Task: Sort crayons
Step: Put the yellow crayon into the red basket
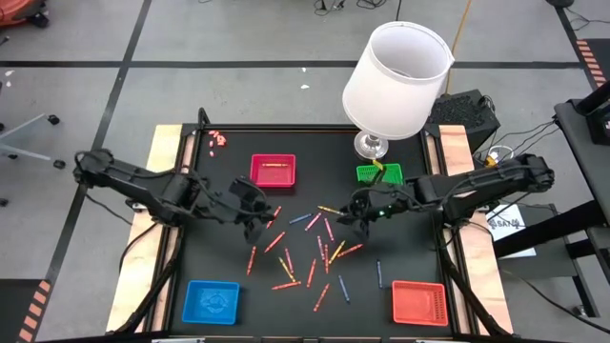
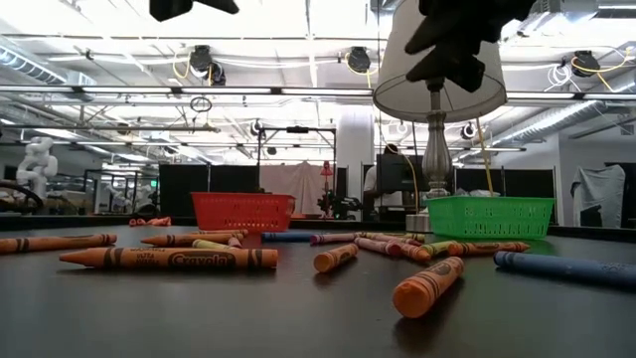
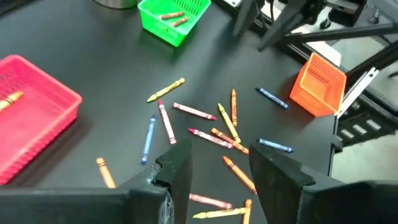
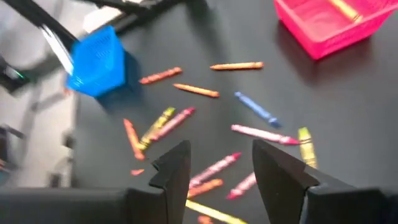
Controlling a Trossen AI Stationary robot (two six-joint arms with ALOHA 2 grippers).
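Several crayons [image 1: 305,252], mostly orange, red and pink with some yellow and blue, lie flat and scattered over the middle of the black table [image 1: 172,248]. My left gripper [image 1: 257,224] hovers over the left edge of the scatter. It is open, and its wrist view shows bare table and crayons [image 3: 211,130] through the gap between its fingers [image 3: 217,180]. My right gripper [image 1: 355,211] hovers over the far right of the scatter, also open [image 4: 221,174], with crayons [image 4: 186,118] below it. Both hang well above the crayons [image 2: 169,259] in the low view.
A pink tray [image 1: 273,170] with one crayon stands at the far left. A green tray [image 1: 378,173] with crayons stands at the far right beside a white-shaded lamp [image 1: 396,81]. A blue tray [image 1: 212,300] and an orange-red tray [image 1: 419,301] stand at the near corners.
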